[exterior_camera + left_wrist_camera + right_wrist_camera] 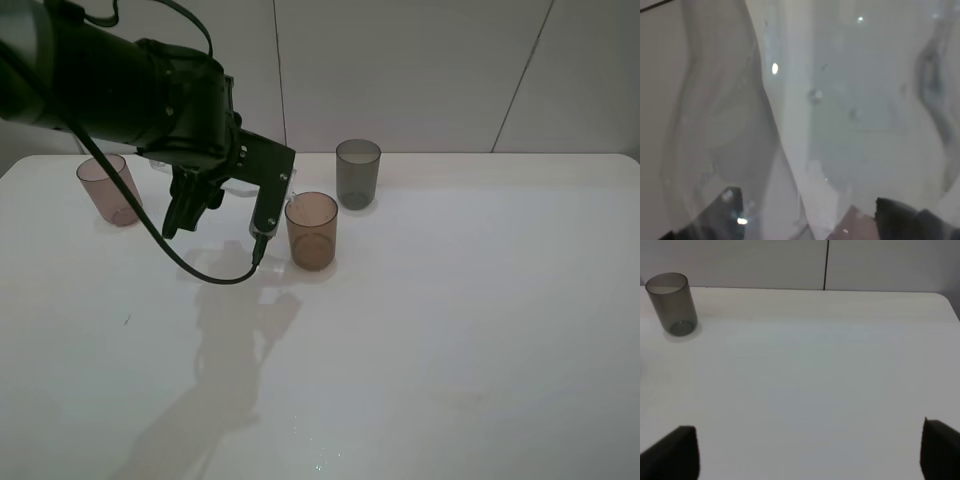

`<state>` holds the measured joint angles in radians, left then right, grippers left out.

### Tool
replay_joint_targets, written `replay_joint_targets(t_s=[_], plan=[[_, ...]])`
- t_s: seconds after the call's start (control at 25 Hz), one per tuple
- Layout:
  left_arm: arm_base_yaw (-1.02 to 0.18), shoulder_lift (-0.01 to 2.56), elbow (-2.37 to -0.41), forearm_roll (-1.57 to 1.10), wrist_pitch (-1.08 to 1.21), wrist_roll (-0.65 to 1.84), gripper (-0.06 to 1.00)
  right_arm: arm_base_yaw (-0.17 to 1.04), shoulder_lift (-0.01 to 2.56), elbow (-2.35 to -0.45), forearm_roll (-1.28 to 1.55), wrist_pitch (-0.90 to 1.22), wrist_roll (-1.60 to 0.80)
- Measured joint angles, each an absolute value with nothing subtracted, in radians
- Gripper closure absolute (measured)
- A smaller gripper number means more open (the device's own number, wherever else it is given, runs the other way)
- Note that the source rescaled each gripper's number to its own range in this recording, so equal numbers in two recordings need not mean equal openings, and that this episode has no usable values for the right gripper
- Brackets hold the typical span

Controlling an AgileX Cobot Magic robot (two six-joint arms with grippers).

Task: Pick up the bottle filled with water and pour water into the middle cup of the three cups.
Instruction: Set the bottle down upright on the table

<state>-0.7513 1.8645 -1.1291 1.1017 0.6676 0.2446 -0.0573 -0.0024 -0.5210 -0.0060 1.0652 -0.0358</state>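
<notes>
- White bench, with white wall panels behind it.
- Left claw, upper left of frame: clamped shut on the clear bottle, just left of the middle cup.
- Middle cup: upright, centre frame.
- Right claw: spread wide, empty.

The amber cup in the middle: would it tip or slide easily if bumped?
Probably light: the amber cup looks thin-walled and translucent. It is taller than wide, so a knock near its rim may tip it. On the smooth white table, a low push would likely slide it.
</notes>
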Motion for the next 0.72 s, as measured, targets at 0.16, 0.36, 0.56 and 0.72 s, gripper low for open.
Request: replay_joint_targets(t_s=[0.16, 0.36, 0.56, 0.72], plan=[[-0.751, 1.865, -1.129, 1.127, 0.668, 0.270, 0.93, -0.057, -0.002, -0.521, -0.006, 1.065, -0.036], [-0.751, 1.865, -1.129, 1.162, 0.654, 0.276, 0.93, -0.057, -0.002, -0.521, -0.006, 1.065, -0.036], [-0.751, 1.865, -1.129, 1.185, 0.634, 0.276, 0.93, -0.057, -0.002, -0.521, -0.006, 1.065, -0.036], [-0.751, 1.865, -1.129, 1.221, 0.634, 0.278, 0.93, -0.057, -0.002, -0.521, -0.006, 1.065, -0.036]])
